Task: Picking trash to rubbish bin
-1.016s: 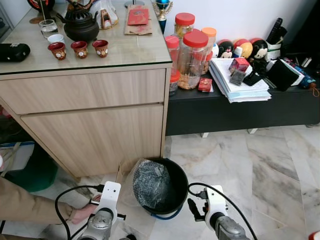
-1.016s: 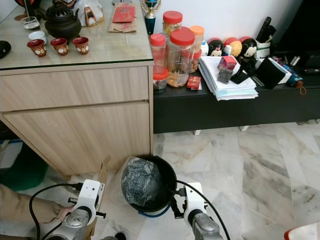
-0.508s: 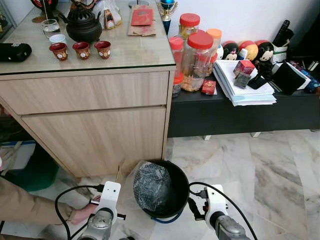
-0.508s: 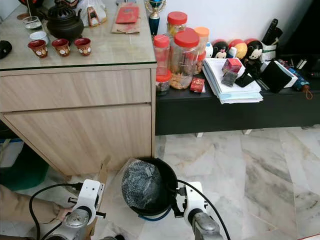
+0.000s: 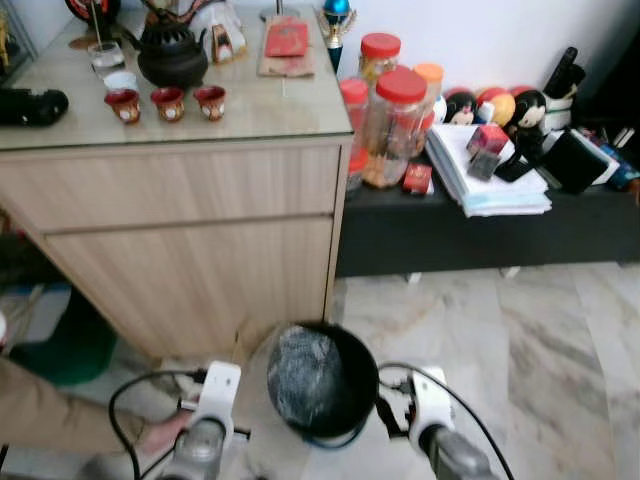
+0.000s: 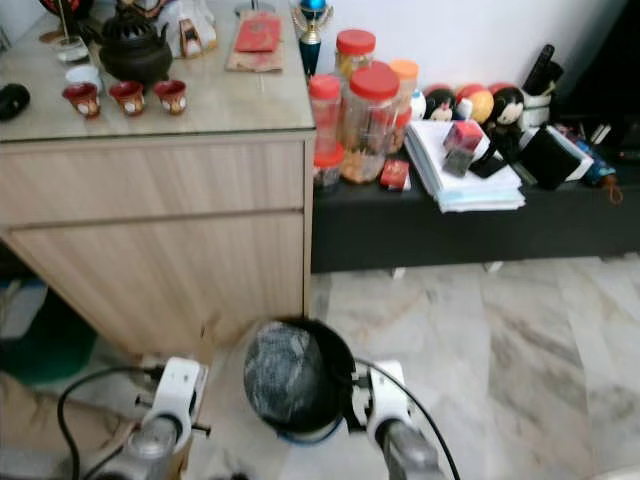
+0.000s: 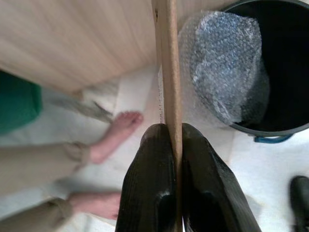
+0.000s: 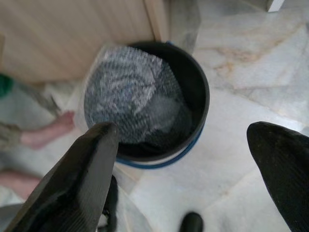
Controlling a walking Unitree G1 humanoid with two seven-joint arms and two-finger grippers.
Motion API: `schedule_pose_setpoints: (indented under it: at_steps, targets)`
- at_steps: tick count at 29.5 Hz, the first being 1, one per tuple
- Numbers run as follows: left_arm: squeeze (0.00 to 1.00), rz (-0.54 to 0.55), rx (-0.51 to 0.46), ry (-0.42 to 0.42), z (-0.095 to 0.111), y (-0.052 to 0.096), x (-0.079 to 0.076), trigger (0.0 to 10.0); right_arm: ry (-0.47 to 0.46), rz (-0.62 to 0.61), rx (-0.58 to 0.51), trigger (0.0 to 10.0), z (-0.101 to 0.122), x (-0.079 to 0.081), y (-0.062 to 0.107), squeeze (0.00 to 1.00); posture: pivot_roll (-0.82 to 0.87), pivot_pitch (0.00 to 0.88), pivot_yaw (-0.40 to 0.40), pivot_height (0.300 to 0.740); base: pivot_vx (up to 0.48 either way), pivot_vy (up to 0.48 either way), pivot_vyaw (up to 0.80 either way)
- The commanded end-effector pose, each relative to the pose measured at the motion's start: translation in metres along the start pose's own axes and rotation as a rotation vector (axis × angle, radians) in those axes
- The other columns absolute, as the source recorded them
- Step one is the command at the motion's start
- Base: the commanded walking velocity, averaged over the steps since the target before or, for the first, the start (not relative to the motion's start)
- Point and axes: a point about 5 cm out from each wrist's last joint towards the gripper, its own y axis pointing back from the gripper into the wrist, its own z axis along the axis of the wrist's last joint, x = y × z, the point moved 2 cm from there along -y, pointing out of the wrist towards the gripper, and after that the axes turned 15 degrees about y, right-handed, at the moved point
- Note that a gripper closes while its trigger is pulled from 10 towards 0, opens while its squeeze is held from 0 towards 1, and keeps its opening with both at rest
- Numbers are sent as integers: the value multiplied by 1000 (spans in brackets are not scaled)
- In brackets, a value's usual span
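Two fingers [image 7: 147, 193] pinch cardboard [image 7: 168, 72]; no legible writing.

Readable text: you will find none in any view.
Jars [image 5: 400, 120]: your red-lidded jars show no label that can be made out.
Red packet [image 5: 287, 40]: its markings are too blurred for you to read.
Stack of papers [image 6: 462, 180]: any print on it is too small for you to read.
Small red box [image 6: 463, 135]: no legible lettering for you here.
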Motion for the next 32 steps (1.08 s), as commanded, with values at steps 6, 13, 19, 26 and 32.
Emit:
schedule_pose_setpoints:
  at_steps: [6, 13, 19, 26, 32]
  targets:
    - [0, -8, 2, 9, 0, 0, -5, 10000, -9, -24, 11, 10000, -6, -7, 3, 0, 23, 132, -24, 740, 312, 0, -79]
    - [0, -19, -15, 20, 3, -1, -7, 10000, -6, -21, 14, 10000, -7, -7, 3, 0, 23, 133, -23, 740, 178, 0, 0]
    - [0, -31, -35, 1, 9, -2, -12, 10000, 20, -9, 10, 10000, -4, -6, 2, 0, 20, 135, -23, 740, 0, 0, 0]
    - [0, -94, -184, -171, 48, -8, -29, 10000, 78, 67, -103, 10000, 33, 1, -7, 0, 14, 138, -27, 740, 0, 0, 0]
    - [0, -142, -327, -330, 86, -10, -41, 10000, 109, 108, -216, 10000, 66, 3, -11, 0, -2, 149, -38, 740, 0, 0, 0]
